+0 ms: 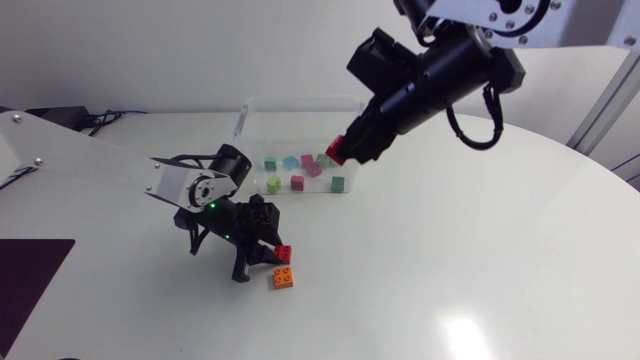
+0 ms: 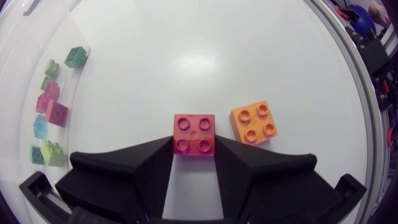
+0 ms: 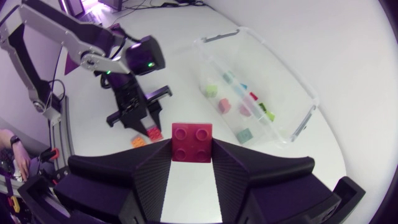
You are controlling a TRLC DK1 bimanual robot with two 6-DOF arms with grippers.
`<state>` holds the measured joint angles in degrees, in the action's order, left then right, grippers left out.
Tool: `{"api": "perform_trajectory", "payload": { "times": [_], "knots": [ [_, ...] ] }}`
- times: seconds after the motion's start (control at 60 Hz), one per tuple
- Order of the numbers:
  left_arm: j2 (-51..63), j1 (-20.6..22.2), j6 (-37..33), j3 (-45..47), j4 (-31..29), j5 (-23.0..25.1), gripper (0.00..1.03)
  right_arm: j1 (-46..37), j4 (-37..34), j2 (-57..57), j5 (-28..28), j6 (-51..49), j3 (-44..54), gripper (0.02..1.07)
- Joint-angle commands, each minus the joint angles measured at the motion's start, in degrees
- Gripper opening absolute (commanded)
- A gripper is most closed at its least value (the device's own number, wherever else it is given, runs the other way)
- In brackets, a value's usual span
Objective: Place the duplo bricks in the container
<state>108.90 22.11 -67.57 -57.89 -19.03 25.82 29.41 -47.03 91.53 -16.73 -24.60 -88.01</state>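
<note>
While the left gripper [image 1: 272,250] sits low at the round white table [image 1: 480,260], its two black fingers pinch a red duplo brick [image 1: 283,251] from both sides. In the left wrist view, the fingertips press against the half of this four-stud brick nearest the camera, and the studs face upward. I cannot tell whether the brick rests on the table or is held just above it. An orange duplo brick [image 2: 254,122] lies flat on the table just beside the red one, close but not touching.

The right gripper [image 1: 340,150] hangs in the air over the end of a clear plastic container [image 1: 245,120] nearest the right arm. Its fingers are clamped on a crimson duplo brick [image 1: 335,151], and the right wrist view shows the brick wedged between the fingertips with its studs toward the camera.

The container stands toward the far side of the table, close behind the left gripper. Inside it, several small bricks [image 1: 273,183] in green, pink, turquoise and red lie scattered across the floor.
</note>
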Motion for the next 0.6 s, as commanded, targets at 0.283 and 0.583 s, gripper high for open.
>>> {"api": "perform_trajectory", "payload": {
  "times": [0.283,0.583],
  "knots": [
    [-9.85,-4.09,1.74,-2.84,-3.56,2.04,0.27,-5.06,3.96,17.28,-0.32,6.06,-17.02,0.36],
    [-16.62,-7.25,6.66,-7.41,-4.53,3.00,0.27,-7.35,3.26,30.03,-0.23,7.81,-31.44,0.37]
  ]
}}
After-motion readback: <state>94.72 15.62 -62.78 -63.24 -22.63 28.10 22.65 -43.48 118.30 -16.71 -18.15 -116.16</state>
